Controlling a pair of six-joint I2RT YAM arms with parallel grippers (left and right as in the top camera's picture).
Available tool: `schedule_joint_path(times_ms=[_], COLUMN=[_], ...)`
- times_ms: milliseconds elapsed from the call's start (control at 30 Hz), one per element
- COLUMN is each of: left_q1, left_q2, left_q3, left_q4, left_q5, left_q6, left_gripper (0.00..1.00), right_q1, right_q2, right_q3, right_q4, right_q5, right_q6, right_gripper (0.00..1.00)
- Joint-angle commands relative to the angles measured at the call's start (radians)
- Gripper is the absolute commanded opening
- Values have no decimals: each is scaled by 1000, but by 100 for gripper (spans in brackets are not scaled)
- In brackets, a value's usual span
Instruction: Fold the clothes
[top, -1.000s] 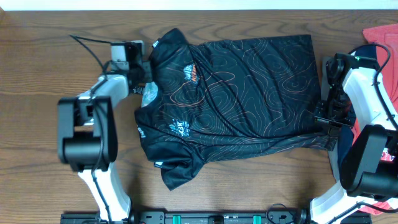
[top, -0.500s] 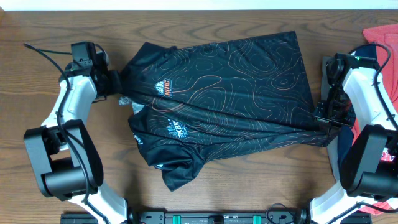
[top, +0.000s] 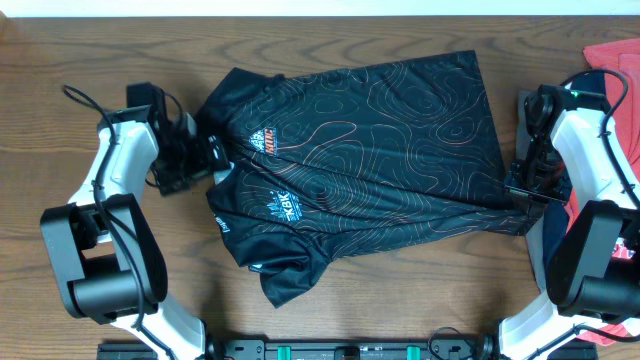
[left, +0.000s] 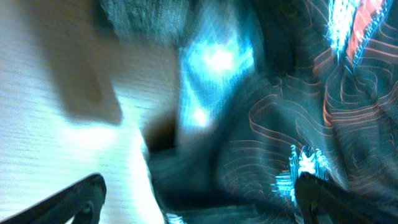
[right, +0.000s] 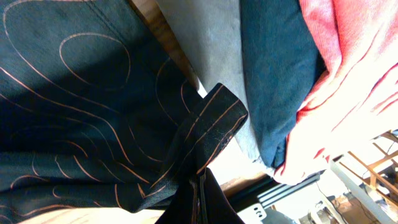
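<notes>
The black jersey with orange contour lines lies spread across the table, collar end to the left and one sleeve bunched at the front left. My left gripper stands open at the jersey's left edge, holding nothing. In the left wrist view its fingers straddle the fabric's edge, and the picture is blurred. My right gripper is shut on the jersey's right hem corner. The right wrist view shows that corner running into the closed right gripper.
A pile of other garments lies beyond the right arm: red, navy and grey. Bare wooden table shows to the left and in front. A dark rail runs along the front edge.
My left gripper pulled the jersey's collar end to the left, then opened and let go. It now sits closer to the shirt. The right arm has not moved.
</notes>
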Motion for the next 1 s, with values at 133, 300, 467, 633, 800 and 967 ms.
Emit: schedule_joint_path(times_ms=[133, 300, 467, 633, 800, 967], left_q1=[-63, -89, -90, -90, -65, 2], left_q2=[-31, -31, -31, -31, -31, -31], left_q3=[-16, -102, -208, -247, -206, -55], left_q4=[-101, -39, 72, 200, 350, 369], left_q5=[85, -16, -17, -17, -32, -77], left_q6=[-50, -142, -177, -175, -176, -176], left_gripper=[98, 98, 99, 37, 6, 6], right_q1=[-12, -12, -12, -11, -10, -3], right_q2=[-8, -8, -8, -8, -8, -8], right_q3=[-1, -1, -1, -1, -1, -1], right_q4=[11, 10, 11, 31, 80, 157], right_q5=[7, 8, 7, -1, -66, -138], right_q6=[2, 2, 2, 2, 2, 2], right_gripper=[1, 1, 1, 1, 1, 1])
